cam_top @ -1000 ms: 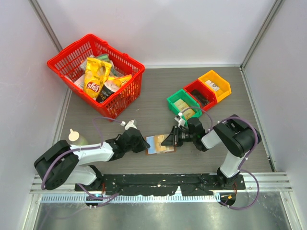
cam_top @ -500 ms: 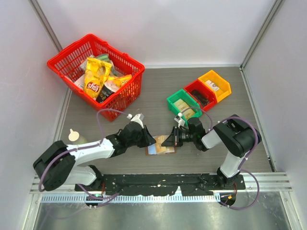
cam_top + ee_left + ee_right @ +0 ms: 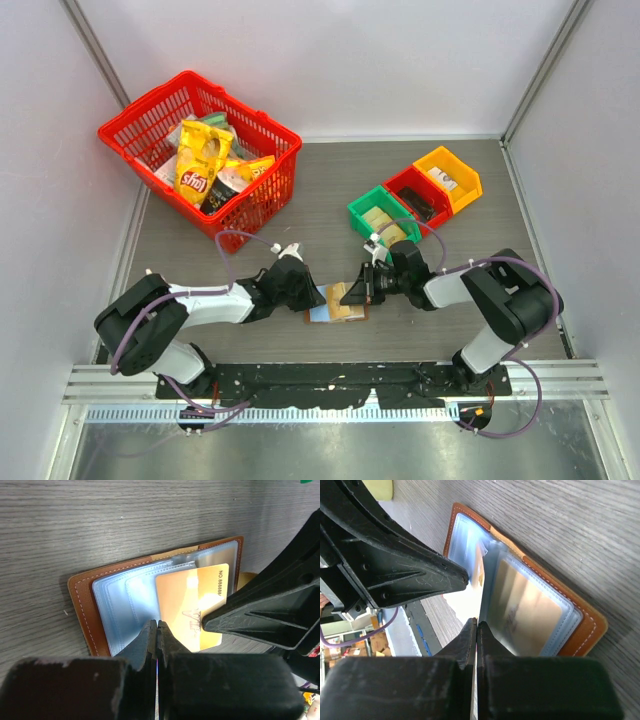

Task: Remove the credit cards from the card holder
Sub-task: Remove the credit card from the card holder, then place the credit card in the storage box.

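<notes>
The brown card holder (image 3: 335, 304) lies open on the table between my two grippers. The left wrist view shows its brown leather edge (image 3: 80, 605) and pale blue-grey sleeves, with a yellowish credit card (image 3: 190, 605) partly slid out over the sleeves. My left gripper (image 3: 318, 296) is shut, its tip (image 3: 157, 624) on the card's left edge. My right gripper (image 3: 352, 294) is shut, its tip (image 3: 476, 621) pinching the edge of the slid-out card. Its finger (image 3: 260, 610) rests on the slid-out card.
A red basket (image 3: 246, 106) with yellow snack bags (image 3: 203, 160) stands at the back left. Green (image 3: 362, 206), red (image 3: 398, 182) and orange (image 3: 466, 170) bins stand in a row behind the right arm. Grey walls close in both sides.
My left gripper has moved right onto the card holder, and its arm has stretched out. My right gripper has stayed at the holder's right side while its elbow shifted right.
</notes>
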